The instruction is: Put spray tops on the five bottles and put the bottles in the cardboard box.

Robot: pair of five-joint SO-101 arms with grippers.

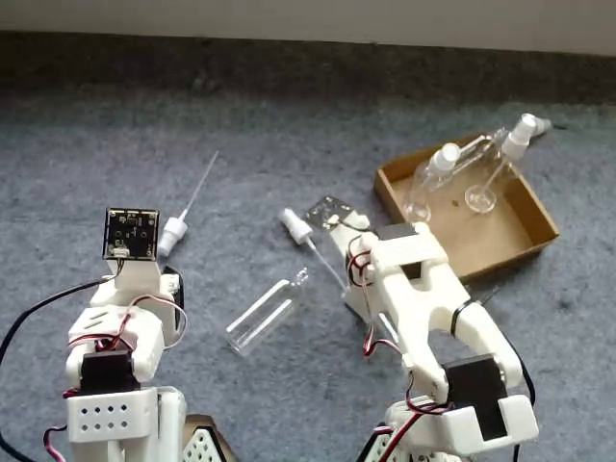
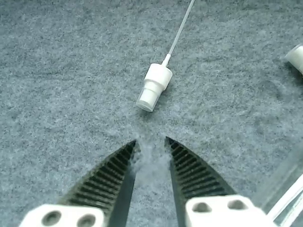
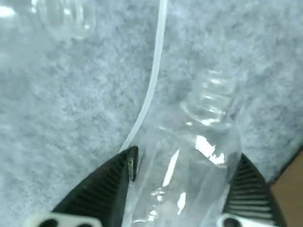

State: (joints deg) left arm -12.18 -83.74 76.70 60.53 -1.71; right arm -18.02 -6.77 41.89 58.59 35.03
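Left gripper (image 2: 150,142) is hovering low over the grey carpet (image 1: 289,125). Its jaws are a little apart with nothing between them, and the tips are pointing at the white spray top (image 2: 154,87) lying just ahead. The top's dip tube (image 2: 180,28) is trailing off on the far side. Judgement: the narrow gap is too small for the top's collar; pickup not yet made.

Right gripper (image 3: 184,158) is straddling an uncapped clear bottle (image 3: 208,106), with one jaw on each side of the body. I am reading this as not yet clamped. The threaded neck is pointing out past the jaw tips, presumably so that a top can be fed into it. A second spray top (image 1: 296,228) is lying near, its tube running alongside the bottle to one jaw.

Another uncapped bottle (image 1: 262,315) is lying on its side between the two arms. The cardboard box (image 1: 534,217) is sitting just beyond the right arm, within easy reach for drop-off. It is already holding three capped bottles (image 1: 435,171), which are leaning toward its far wall. Judgement: the task is running partway, with gripping the bottle for capping as the step in hand.
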